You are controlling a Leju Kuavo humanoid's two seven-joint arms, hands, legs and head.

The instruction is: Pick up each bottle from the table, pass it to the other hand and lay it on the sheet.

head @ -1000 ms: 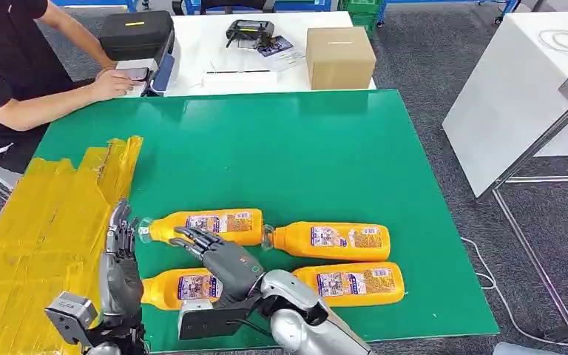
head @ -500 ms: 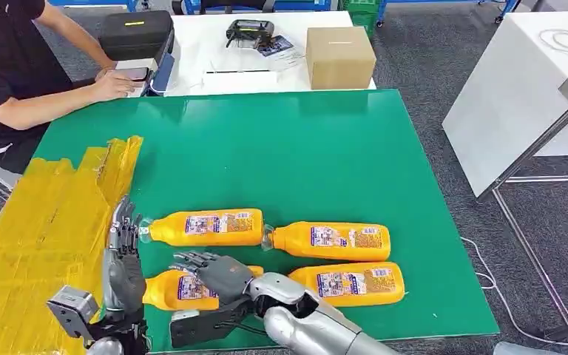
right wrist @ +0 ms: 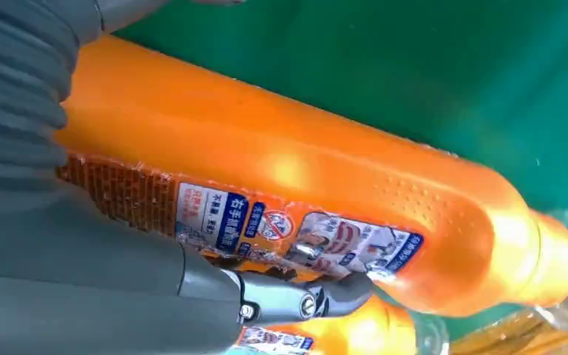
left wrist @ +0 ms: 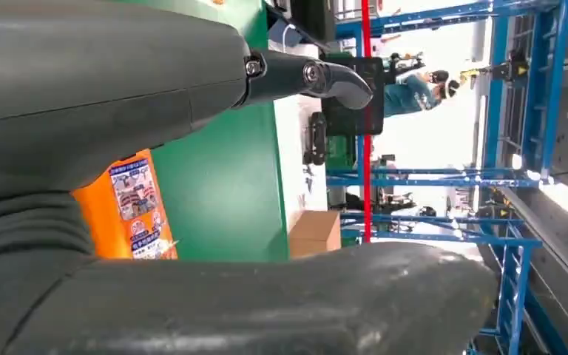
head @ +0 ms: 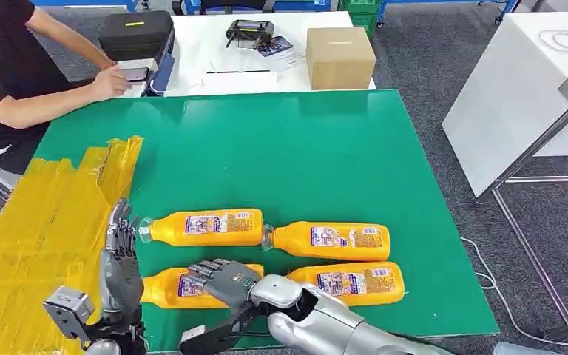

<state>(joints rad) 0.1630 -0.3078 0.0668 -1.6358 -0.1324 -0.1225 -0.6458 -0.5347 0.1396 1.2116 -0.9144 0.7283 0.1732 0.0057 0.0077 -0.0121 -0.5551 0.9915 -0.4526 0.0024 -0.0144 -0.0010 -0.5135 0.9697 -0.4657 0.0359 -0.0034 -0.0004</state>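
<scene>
Head view: you had four orange bottles lying flat on the green table (head: 303, 148), in two rows, long axes running left-right, caps pointing toward the yellow sheet (head: 37, 222) on the robot's left. The near-left bottle (head: 164, 288) was the one in play; your right hand (head: 225, 279) lay draped over its label end, fingers straight across the top of the body, so the bottle sat directly under that hand, long axis crossing the fingers. Contact looked real, but the hand had not yet closed (the bottle was not lifted off the table). Your left hand (head: 120, 259) stood just beside that bottle's cap end, between bottle and sheet, fingers straight and apart, released and holding nothing; it was the nearer hand to the sheet, well placed to receive. Left wrist view: the left hand's thumb and fingers were spread with nothing between them; an orange bottle (left wrist: 129, 211) lay past the palm on the green. Right wrist view: the near-left bottle ran diagonally through frame, and a dark fingertip (right wrist: 340, 292) pressed against the label edge, with the palm on the bottle's body. Judgement: right hand open over the near-left bottle, lift not yet begun.
</scene>
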